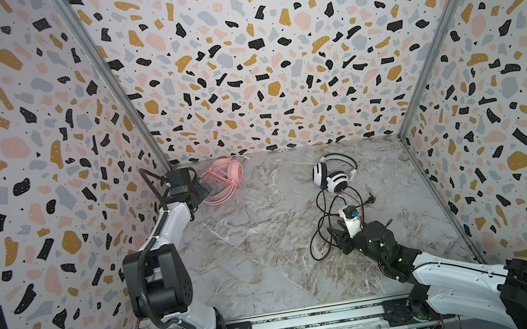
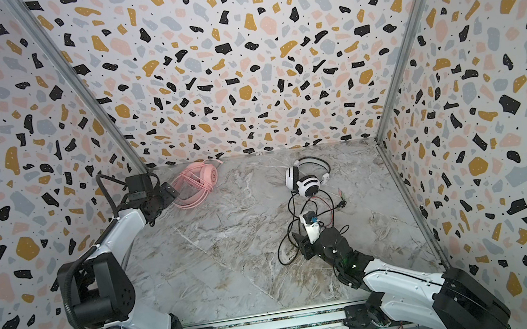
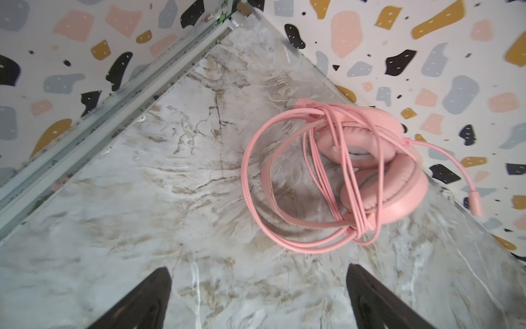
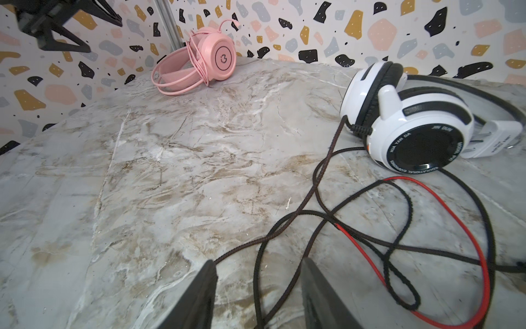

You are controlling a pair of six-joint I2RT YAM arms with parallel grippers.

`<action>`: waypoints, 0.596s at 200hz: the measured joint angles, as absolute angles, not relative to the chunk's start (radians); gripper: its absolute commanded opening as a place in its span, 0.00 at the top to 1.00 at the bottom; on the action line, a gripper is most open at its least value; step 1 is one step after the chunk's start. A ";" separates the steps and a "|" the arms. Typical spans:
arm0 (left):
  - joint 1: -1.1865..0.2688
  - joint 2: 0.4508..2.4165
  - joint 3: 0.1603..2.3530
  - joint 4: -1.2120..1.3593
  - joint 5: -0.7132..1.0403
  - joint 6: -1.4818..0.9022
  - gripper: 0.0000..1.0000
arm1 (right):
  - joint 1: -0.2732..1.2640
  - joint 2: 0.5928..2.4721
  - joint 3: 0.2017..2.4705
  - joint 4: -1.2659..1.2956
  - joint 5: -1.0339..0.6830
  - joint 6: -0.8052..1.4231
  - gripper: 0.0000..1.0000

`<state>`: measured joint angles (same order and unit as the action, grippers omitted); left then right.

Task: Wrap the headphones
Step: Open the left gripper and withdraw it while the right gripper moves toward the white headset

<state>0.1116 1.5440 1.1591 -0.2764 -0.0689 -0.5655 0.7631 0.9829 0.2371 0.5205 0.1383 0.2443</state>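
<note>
A marble tabletop is enclosed by terrazzo-patterned walls. Left of centre in both top views, the left gripper is spread wide and empty beside the pink headset, which is bound in its own cable. Right of centre, the white headset is shown. Its loose black-and-red cable runs unclamped between the half-spread fingers of the right gripper.

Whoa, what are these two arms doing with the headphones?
The all-pink over-ear headset lies in the far corner of the marble-patterned table, its pink cable wound around it; the left gripper hangs open beside it, holding nothing. The white headset with black stripes is not yet wrapped: its black-and-red cable sprawls loose, and the right gripper hovers open over those loops.
</note>
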 measured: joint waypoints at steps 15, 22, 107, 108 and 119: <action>0.112 1.464 1.117 -0.270 -0.052 -0.550 0.00 | 0.749 0.965 0.233 0.515 0.147 0.247 0.51; 0.112 1.430 1.098 -0.269 -0.043 -0.541 0.00 | 0.737 0.958 0.233 0.509 0.147 0.251 0.51; 0.112 1.071 0.913 -0.233 0.006 -0.433 0.00 | 0.331 0.972 0.529 0.199 0.022 0.333 0.50; 0.112 1.068 0.908 -0.231 0.007 -0.434 0.00 | 0.327 0.975 0.533 0.197 0.020 0.334 0.50; 0.112 1.034 0.854 -0.200 0.026 -0.440 0.00 | 0.275 1.023 0.608 0.156 -0.013 0.348 0.49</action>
